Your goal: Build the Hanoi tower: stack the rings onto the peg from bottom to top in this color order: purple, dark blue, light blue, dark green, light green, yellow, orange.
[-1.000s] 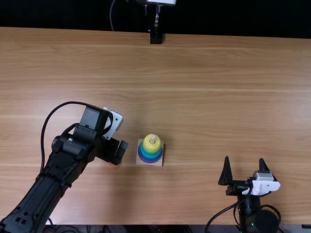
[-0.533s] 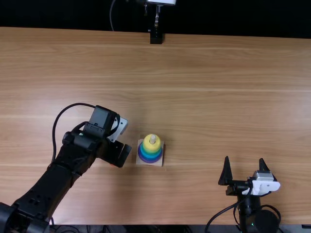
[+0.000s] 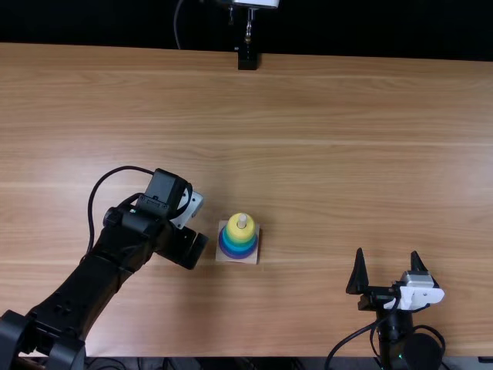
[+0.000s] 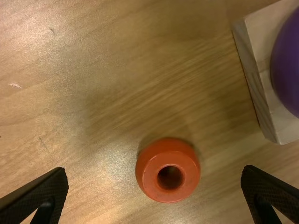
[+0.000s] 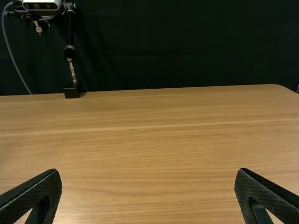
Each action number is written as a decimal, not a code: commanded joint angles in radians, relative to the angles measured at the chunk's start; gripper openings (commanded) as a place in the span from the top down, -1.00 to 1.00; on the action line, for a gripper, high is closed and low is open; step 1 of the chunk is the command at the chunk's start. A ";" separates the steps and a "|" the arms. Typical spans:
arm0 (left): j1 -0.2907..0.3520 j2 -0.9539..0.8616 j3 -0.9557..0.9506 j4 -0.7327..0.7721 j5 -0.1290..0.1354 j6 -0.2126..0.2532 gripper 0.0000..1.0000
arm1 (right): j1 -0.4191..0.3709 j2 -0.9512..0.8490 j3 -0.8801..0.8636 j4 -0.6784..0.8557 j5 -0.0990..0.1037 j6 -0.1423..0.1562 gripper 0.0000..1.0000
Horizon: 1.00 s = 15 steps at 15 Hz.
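the left hand (image 3: 190, 249), spread wide, has shifted slightly nearer the ring stack (image 3: 240, 236).

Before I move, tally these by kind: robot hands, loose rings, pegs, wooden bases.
Robot hands: 2 (left hand, right hand)
Loose rings: 1 (orange ring)
Pegs: 1 (peg)
Wooden bases: 1 (wooden base)
Total: 5

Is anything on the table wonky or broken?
No, nothing looks wonky or broken. The stack sits neatly on its base, and the orange ring lies flat beside it, looking whole. There's just a tiny pale mark on the wood, maybe a scratch.
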 commanded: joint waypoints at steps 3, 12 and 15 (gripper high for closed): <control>-0.007 0.039 -0.053 -0.008 0.000 0.003 -1.00 | -0.002 -0.012 -0.015 0.005 0.005 0.001 -1.00; -0.010 0.090 -0.064 -0.002 0.000 0.006 -1.00 | -0.002 -0.012 -0.015 0.005 0.005 0.001 -1.00; -0.012 0.098 -0.060 -0.001 0.000 0.006 -1.00 | -0.002 -0.012 -0.015 0.005 0.005 0.001 -1.00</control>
